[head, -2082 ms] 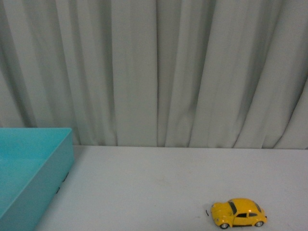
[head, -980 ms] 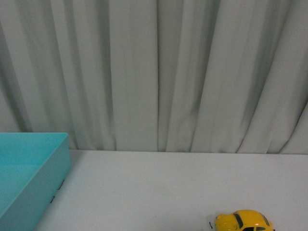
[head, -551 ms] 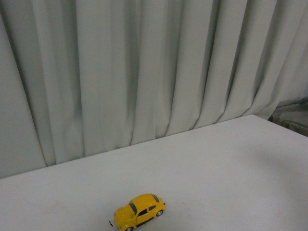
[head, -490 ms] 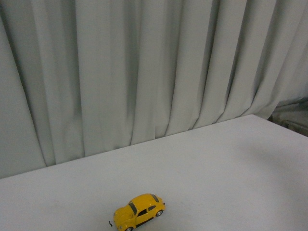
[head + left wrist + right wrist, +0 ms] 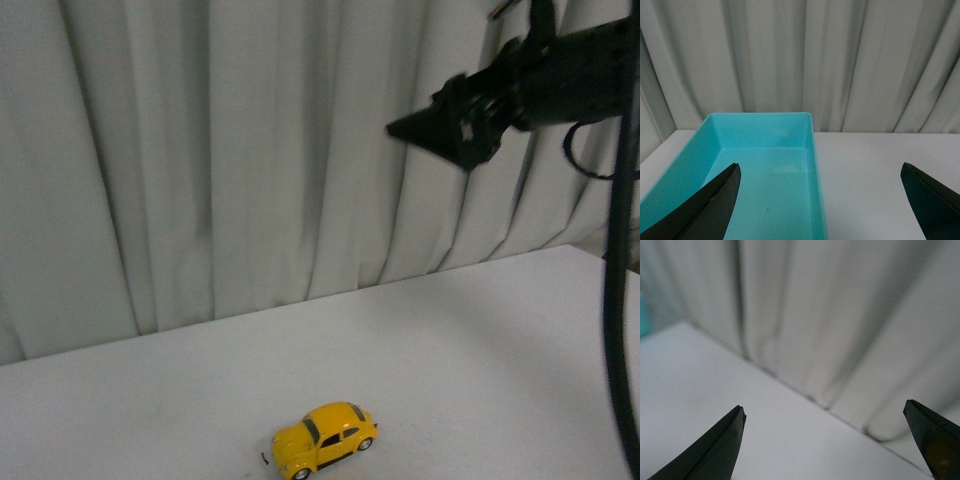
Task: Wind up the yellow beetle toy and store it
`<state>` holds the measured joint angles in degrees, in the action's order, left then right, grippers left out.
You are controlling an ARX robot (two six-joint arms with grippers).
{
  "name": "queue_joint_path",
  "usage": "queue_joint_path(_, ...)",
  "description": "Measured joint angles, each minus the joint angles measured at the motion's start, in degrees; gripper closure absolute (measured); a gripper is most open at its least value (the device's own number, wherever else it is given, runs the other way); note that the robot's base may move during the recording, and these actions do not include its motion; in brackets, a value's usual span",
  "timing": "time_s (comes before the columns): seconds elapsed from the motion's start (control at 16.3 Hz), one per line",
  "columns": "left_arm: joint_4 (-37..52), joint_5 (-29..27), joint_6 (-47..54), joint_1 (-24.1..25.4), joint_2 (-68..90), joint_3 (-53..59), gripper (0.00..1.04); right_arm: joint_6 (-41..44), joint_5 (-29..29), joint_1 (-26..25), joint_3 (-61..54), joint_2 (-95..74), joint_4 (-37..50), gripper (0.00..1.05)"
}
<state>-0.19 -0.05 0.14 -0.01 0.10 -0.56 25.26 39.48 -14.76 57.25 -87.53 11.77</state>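
I am seeing the yellow beetle toy [image 5: 325, 438] sitting on its wheels on the white table [image 5: 480, 340], toward the table's near side, untouched. The right gripper [image 5: 824, 406] is hanging high above the table, in front of the curtain [image 5: 250, 150] behind the table, its jaws spread wide and holding nothing. The left gripper [image 5: 820, 165] is also gaping wide, empty, facing the open teal bin [image 5: 760, 132] standing on the table.
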Motion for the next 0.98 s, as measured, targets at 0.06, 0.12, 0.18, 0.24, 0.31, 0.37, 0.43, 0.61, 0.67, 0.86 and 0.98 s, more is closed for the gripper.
queue_joint_path(0.06,0.0,0.0,0.0,0.0,0.0,0.0,0.07,10.43,6.03,3.23,5.57,-5.22,-11.06,0.07)
queue_joint_path(0.12,0.0,0.0,0.0,0.0,0.0,0.0,0.07,19.58,8.35,4.74,10.49,-9.4,-21.35,0.07)
queue_joint_path(0.18,0.0,0.0,0.0,0.0,0.0,0.0,0.07,29.03,7.65,4.72,14.34,-13.14,-29.44,0.07)
queue_joint_path(0.24,0.0,0.0,0.0,0.0,0.0,0.0,0.07,34.6,6.69,4.57,16.33,-15.74,-33.59,0.07)
queue_joint_path(0.31,0.0,0.0,0.0,0.0,0.0,0.0,0.07,39.87,5.31,4.57,17.64,-18.21,-37.0,0.07)
queue_joint_path(0.37,0.0,0.02,0.0,0.0,0.0,0.0,0.07,45.88,3.85,4.46,18.45,-21.0,-40.26,0.07)
queue_joint_path(0.43,0.0,0.0,0.0,0.0,0.02,0.0,0.07,50.01,3.21,4.48,18.64,-22.93,-42.51,0.07)
queue_joint_path(0.61,0.0,0.0,0.0,0.0,0.0,0.0,0.07,60.43,1.73,5.66,20.5,-26.8,-47.91,0.07)
queue_joint_path(0.67,0.0,0.02,0.0,0.0,0.0,0.0,0.07,63.56,1.01,6.36,22.25,-27.71,-48.81,0.07)
queue_joint_path(0.86,0.0,0.0,0.0,0.0,0.0,0.0,0.07,69.94,-0.81,7.82,25.66,-32.24,-51.69,0.07)
queue_joint_path(0.98,0.0,0.0,0.0,0.0,0.0,0.0,0.07,73.33,-2.64,9.99,30.82,-39.39,-58.1,0.07)
